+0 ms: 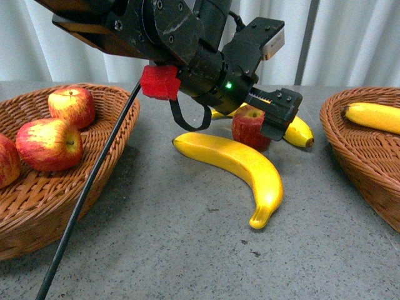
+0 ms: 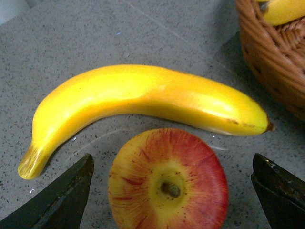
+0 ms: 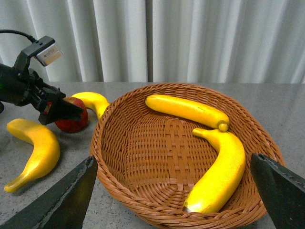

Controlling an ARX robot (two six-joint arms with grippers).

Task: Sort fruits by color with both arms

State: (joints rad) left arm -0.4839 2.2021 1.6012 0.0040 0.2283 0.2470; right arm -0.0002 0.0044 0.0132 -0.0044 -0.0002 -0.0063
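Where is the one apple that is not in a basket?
In the front view the apple sits on the table near the middle, inside the open left gripper, just behind the long banana.

Front view looks across the table (image 1: 187,250); both wrist views share the apple (image 2: 167,181), left closest.

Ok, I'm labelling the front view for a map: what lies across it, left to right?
In order: left basket holding apples → long banana on the table → right basket holding a banana. The loose apple and second banana overlap the long banana, so omitted.
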